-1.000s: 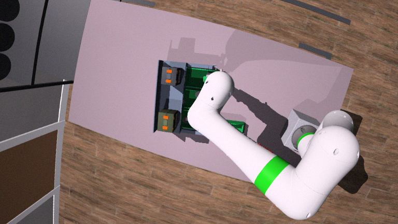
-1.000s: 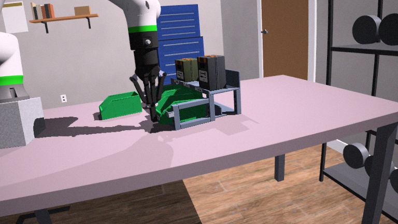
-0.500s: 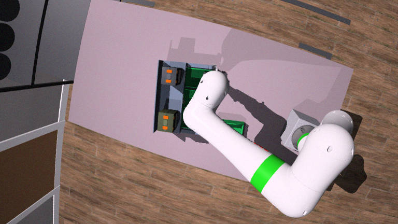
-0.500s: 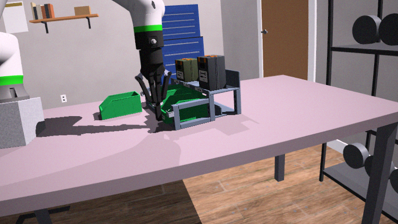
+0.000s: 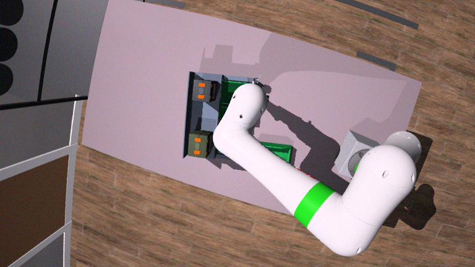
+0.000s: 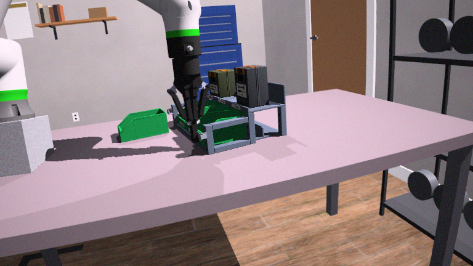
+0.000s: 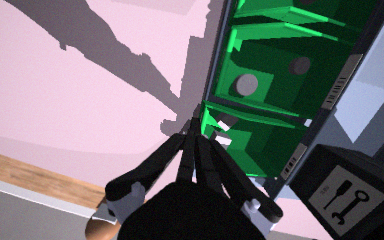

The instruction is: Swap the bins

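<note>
A small grey shelf (image 6: 240, 120) stands mid-table with green open bins on its lower level. In the wrist view the nearest bin (image 7: 245, 145) holds white parts (image 7: 222, 131) and sits in the end slot with its open front facing out. Its front edge is about level with the shelf's front rail; I cannot tell whether it is behind the lip. Beside it are bins with grey round parts (image 7: 247, 85). My gripper (image 7: 194, 123) (image 6: 193, 124) is shut with nothing between the fingers, its tips at that bin's front edge. An empty green bin (image 6: 143, 124) (image 5: 280, 150) stands upright on the table, left of the shelf.
Two dark boxes (image 6: 250, 85) (image 6: 221, 82) stand on the shelf's low top board, above the bins. The arm's grey base block (image 6: 20, 145) is at the table's left end. A tall black rack (image 6: 432, 74) with dark cylinders stands beyond the table's right end.
</note>
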You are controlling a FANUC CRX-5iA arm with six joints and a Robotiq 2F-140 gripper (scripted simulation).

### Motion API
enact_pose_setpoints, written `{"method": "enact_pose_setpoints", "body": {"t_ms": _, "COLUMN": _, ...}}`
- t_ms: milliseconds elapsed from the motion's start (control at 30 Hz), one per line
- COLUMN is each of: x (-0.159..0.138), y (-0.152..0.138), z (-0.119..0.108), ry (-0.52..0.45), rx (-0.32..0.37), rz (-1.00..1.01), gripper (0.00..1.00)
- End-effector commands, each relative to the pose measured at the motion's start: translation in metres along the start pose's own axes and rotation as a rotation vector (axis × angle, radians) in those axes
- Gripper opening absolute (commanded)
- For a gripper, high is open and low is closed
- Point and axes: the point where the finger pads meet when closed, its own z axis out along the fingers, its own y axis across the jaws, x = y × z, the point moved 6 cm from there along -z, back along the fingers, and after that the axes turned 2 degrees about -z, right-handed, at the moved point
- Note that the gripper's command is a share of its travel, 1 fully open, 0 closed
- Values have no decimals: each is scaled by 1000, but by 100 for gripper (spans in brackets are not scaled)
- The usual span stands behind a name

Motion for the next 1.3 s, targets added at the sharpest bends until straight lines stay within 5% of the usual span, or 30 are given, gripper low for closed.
{"method": "enact_pose_setpoints", "body": {"t_ms": 0, "x": 0, "y": 4, "z": -1, "ry": -1, "rx": -2, "rz": 0, "gripper": 10}}
{"method": "enact_pose_setpoints", "body": {"t_ms": 1267, "x": -1, "y": 15, "z": -1, "ry": -1, "rx": -2, "rz": 0, "gripper": 10}}
